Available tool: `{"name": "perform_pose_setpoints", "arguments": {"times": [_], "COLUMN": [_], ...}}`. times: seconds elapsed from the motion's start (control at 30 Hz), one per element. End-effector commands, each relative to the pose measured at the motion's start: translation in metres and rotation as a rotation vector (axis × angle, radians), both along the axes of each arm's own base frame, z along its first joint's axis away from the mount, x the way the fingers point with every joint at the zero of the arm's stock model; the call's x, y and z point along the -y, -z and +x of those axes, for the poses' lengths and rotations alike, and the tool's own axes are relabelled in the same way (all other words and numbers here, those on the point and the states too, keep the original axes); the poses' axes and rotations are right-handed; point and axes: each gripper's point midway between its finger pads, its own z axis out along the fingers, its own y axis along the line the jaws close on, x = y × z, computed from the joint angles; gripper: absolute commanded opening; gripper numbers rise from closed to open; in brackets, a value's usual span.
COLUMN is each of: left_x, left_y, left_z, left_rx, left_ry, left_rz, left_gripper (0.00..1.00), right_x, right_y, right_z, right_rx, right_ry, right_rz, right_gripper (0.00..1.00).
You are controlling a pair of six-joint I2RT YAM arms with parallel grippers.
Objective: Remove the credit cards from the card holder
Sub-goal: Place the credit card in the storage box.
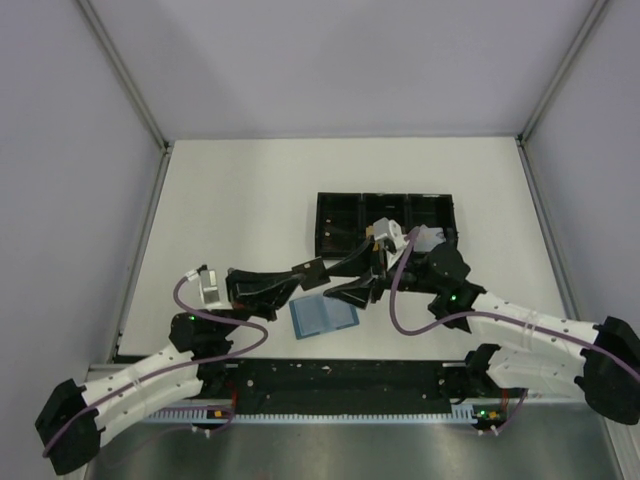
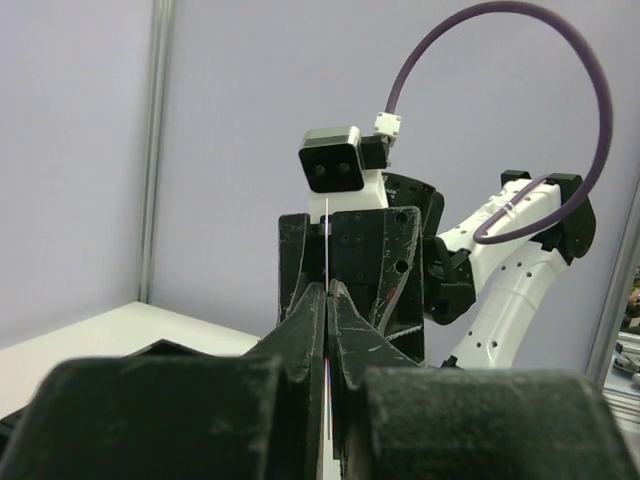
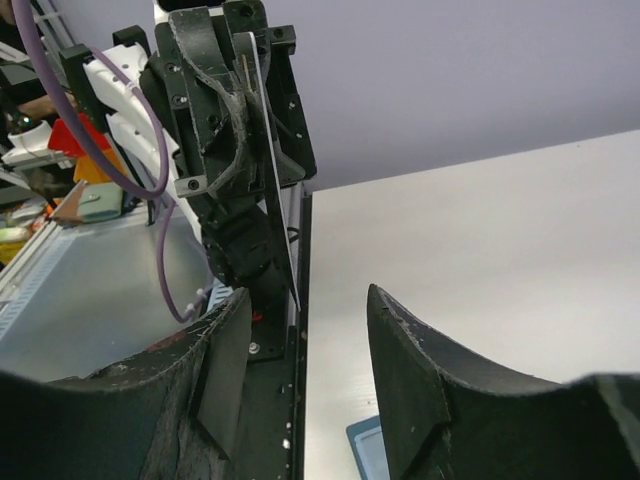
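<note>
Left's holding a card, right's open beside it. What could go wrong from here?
1. The credit card sticks well out of the shut left jaws, gripped at one end: it may slip or twist.
2. The open right jaws sit close: closing in could knock it loose.

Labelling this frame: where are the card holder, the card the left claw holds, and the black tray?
card holder (image 1: 322, 317), top view, middle of its blue inner face.
held card (image 1: 313, 272), top view, middle of its flat face.
black tray (image 1: 385, 208), top view, middle compartment's bare floor.
</note>
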Motion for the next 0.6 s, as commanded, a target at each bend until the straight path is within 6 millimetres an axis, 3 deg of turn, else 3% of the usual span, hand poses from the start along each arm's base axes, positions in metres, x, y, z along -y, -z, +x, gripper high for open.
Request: {"name": "perform_pose_setpoints", "arguments": {"times": [0.0,0.17,0.43,0.57], "left_x": [-0.009,-0.008,-0.007,-0.006], "left_y": [-0.024,-0.024,-0.021,-0.019], "left_z": [-0.014,-0.015,-0.015,-0.015], "left_rx": [0.066,0.070,0.069,0.064], "left_ry": [0.039,0.042,0.045,0.051], "left_rz": [-0.088,-0.083,-0.074,-0.072], "left_gripper": [0.00,0.00,0.00,0.00], "right_x": [-0.002,-0.005,-0.004,-0.004], "right_y": [-0.028,-0.035,-0.048,-0.053], "right_z": [-0.006,-0.007,-0.011,-0.010], "right_rx": [0.048,0.051,0.060,0.064], "right_ry": [-0.056,-0.075,-0.099,-0.100], "right_rz": [0.087,0.103,0.132,0.142], "right_gripper": [0.48,0.40,0.38,0.28]}}
